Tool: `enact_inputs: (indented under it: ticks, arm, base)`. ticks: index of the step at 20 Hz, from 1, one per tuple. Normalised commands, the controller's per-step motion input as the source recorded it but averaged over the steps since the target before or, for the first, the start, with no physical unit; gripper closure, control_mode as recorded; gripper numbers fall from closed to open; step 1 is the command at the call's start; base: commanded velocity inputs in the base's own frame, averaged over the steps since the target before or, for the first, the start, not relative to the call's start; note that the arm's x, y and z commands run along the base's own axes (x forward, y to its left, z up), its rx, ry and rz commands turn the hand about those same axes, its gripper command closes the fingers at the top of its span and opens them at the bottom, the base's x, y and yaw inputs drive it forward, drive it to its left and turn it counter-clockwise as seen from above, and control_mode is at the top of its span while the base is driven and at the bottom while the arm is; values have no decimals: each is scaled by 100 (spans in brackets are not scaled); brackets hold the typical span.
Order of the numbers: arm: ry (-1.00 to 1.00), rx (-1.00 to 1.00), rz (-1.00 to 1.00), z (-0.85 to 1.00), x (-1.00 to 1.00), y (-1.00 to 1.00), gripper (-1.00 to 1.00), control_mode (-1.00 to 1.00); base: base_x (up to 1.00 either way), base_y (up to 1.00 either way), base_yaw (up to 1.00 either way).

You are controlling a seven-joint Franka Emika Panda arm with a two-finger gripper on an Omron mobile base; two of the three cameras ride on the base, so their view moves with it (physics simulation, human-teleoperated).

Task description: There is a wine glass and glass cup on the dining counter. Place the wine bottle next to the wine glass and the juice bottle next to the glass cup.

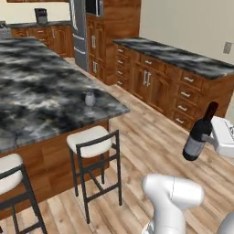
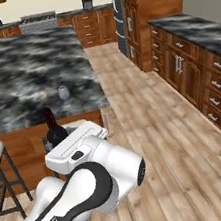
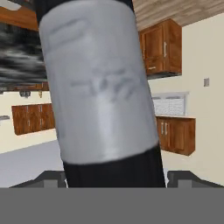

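The robot's fingers (image 1: 208, 137) are clamped on the dark wine bottle (image 1: 199, 132), holding it tilted in the air above the wood floor (image 1: 151, 141), well apart from the small wine glass (image 1: 89, 98) near the marbled table's (image 1: 41, 91) corner.

The wine bottle (image 1: 199, 133) is near-black glass with a dark red top and a pale grey label. The dining counter (image 1: 41, 96) has a black-grey-white marbled top on reddish-brown wood. The wine glass (image 1: 89, 98) looks clear greyish. The stools (image 1: 90, 140) have cream seats on black frames, and the floor (image 2: 155, 125) is light wood planks.
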Motion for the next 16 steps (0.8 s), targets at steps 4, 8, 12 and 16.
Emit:
enact_inputs:
  ticks: [4,8,12,16]
  arm:
    - [0,0,0,0,0,0,100,100]
    - [0,0,0,0,0,0,100,100]
    - [0,0,0,0,0,0,100,100]
    - [0,0,0,0,0,0,100,100]
  base:
    - [98,-41,50]
    - [79,-19,53]
    - [56,-6,44]
    - [54,-21,40]
